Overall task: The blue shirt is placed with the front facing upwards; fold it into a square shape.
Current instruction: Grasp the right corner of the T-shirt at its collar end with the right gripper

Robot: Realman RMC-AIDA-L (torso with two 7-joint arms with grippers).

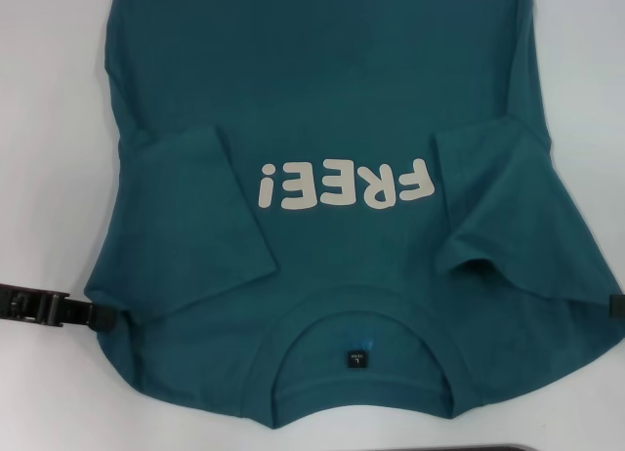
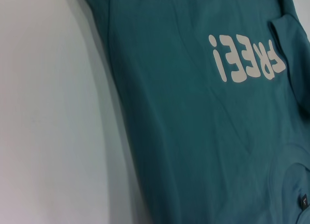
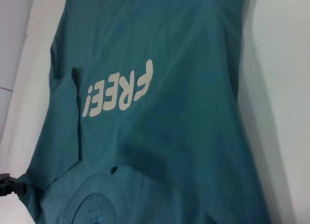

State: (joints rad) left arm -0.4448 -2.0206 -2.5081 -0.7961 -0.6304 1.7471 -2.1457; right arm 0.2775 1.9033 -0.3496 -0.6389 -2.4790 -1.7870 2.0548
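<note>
The blue shirt (image 1: 332, 109) lies flat on the white table, front up, with its collar (image 1: 293, 334) nearest me and pale "FREE!" lettering (image 1: 344, 185) across the chest. Both short sleeves are folded inward over the chest, the left sleeve (image 1: 190, 217) and the right sleeve (image 1: 508, 202). My left gripper (image 1: 98, 316) sits low at the shirt's left shoulder edge, touching the cloth. It also shows as a dark tip, the left gripper (image 3: 9, 185), in the right wrist view. My right gripper (image 1: 615, 307) barely shows at the right shoulder edge. The shirt (image 2: 203, 127) and the shirt (image 3: 160, 136) fill both wrist views.
The white table (image 1: 49, 100) shows bare on both sides of the shirt. A dark strip (image 1: 508, 447) runs along the near edge at the bottom right. A small black label (image 1: 357, 357) sits inside the collar.
</note>
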